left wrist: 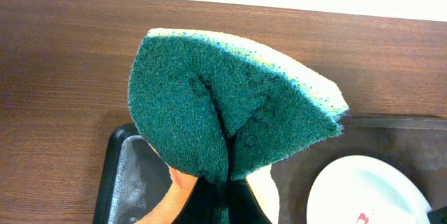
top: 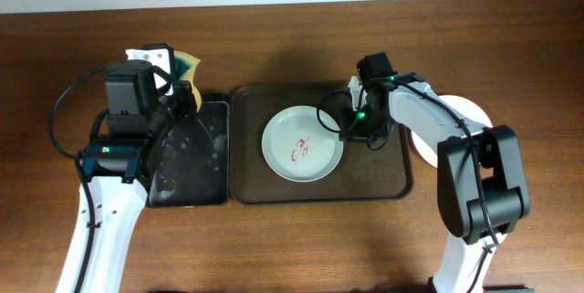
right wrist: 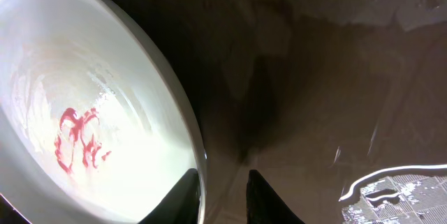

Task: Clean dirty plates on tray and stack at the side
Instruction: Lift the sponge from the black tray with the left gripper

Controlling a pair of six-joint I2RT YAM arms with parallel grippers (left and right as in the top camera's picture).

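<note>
Two arms are seen reaching in from the near edge of the table (top: 301, 238), the left one at 7 o'clock and the right one at 5 o'clock.

Nearest on the left, a narrow black tray (top: 187, 179) is laid flat, its floor beaded with water. Just beside it at its 3 o'clock the tray (top: 383, 188) is set, almost touching it. One dirty plate (top: 303, 144) is held in this tray, a little toward 9 o'clock of the middle, and a red smear (right wrist: 73, 140) is carried at its centre. A wet patch (right wrist: 398, 189) is shown on the tray floor in the right wrist view.

At the plate's 2 o'clock rim the right gripper (right wrist: 223, 199) is lowered with its jaws parted. One of its fingertips (right wrist: 183, 197) is placed over the plate's inner slope and the other over the bare tray, so the rim is straddled but not clamped.

Off the tray's 3 o'clock side a white plate (top: 465, 109) is rested on the table, largely covered by the right arm. How many are stacked there cannot be told.

Farthest away, at the black tray's 12 o'clock end, the left gripper (top: 172, 76) is closed on a sponge (left wrist: 230, 105). The sponge's green scouring face is creased by the pinch and its pale backing is shown along the upper edge.
</note>
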